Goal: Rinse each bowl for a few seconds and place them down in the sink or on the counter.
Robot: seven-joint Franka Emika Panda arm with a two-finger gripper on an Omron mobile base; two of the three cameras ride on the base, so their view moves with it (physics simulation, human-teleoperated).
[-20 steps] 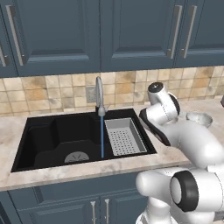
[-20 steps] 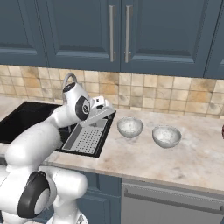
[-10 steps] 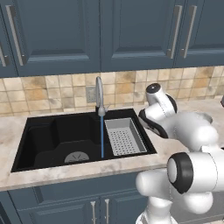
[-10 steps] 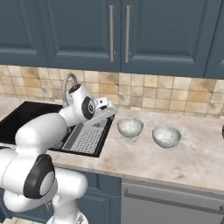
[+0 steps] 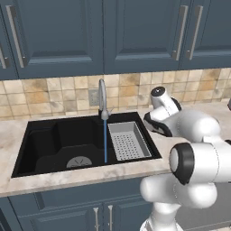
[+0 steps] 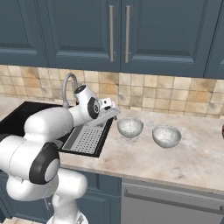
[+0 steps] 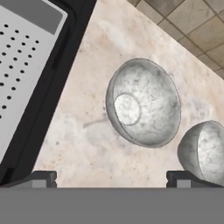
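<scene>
The two bowls stand upright on the surface point(image 6: 192, 153), to the right of the sink point(image 5: 49, 144), and neither is rinsed yet, as far as I can judge. In the right base view the nearer bowl point(image 6: 130, 127) is just beside the sink's right edge, and the farther bowl point(image 6: 166, 136) sits at about 3 o'clock from it, near but not touching. In the hand view the nearer bowl point(image 7: 143, 103) is in the middle, and the farther bowl point(image 7: 204, 151) is at about 4 o'clock from it, close to one dark fingertip.

The gripper point(image 6: 110, 112) hangs above the surface at about 10 o'clock from the nearer bowl, and its fingers are spread wide and hold nothing.

What can go wrong from here is mostly about the grasp. The wall of each bowl is thin and curved, so if the fingers come down on the rim off centre, the bowl may tip or slide over the smooth stone. The two bowls are close together, so a wide approach may also push the farther one away.

The water point(image 5: 105, 140) runs already from the faucet point(image 5: 102, 97), next to the perforated tray point(image 5: 128, 140). A bowl carried there could knock the tray or the faucet, and a weak pinch could drop it into the basin.
</scene>
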